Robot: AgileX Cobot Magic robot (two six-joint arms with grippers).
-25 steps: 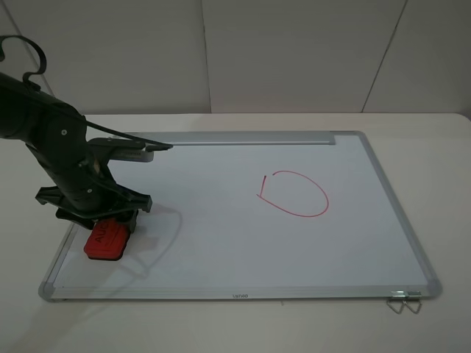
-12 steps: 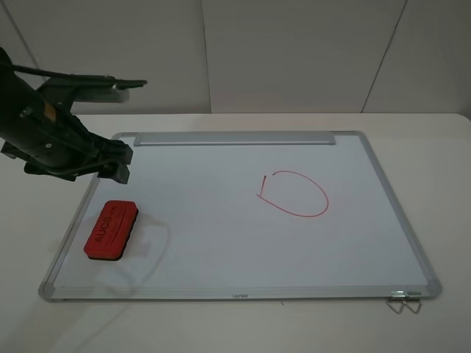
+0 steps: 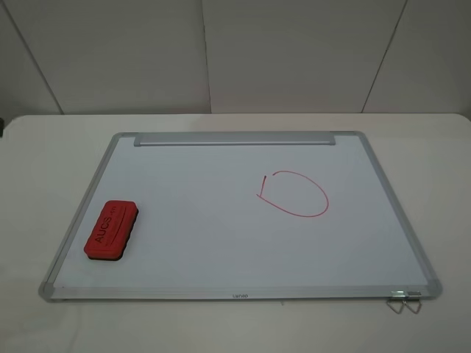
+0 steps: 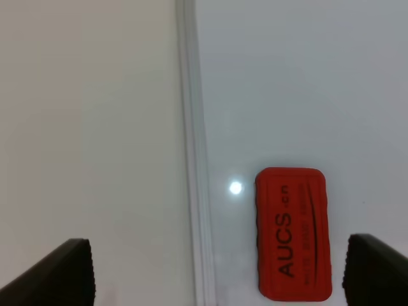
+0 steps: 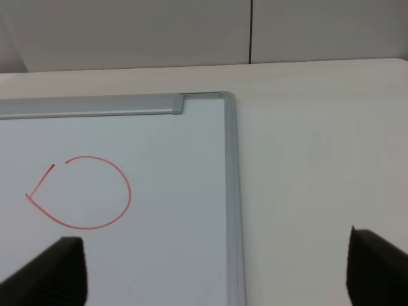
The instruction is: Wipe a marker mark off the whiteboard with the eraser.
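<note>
The red eraser lies flat, lettering up, on the whiteboard near its left frame. From the left wrist camera the eraser shows just inside the frame on the whiteboard. My left gripper hovers above it, open, its dark fingertips spread wide and apart from the block. My right gripper is open over the board's right frame with nothing between its fingers. Neither arm appears in the exterior view. No C-shaped marker mark shows in any view.
A red D-like loop with a short tail is drawn right of the board's middle, and this loop also shows to the right wrist camera. A tray strip runs along the far edge. A metal clip sits at the front right corner. The white table surrounds the board.
My left arm has let go of the eraser, lifted off it and drawn back to the left, out of the exterior view. Eraser and red loop have stayed put.
</note>
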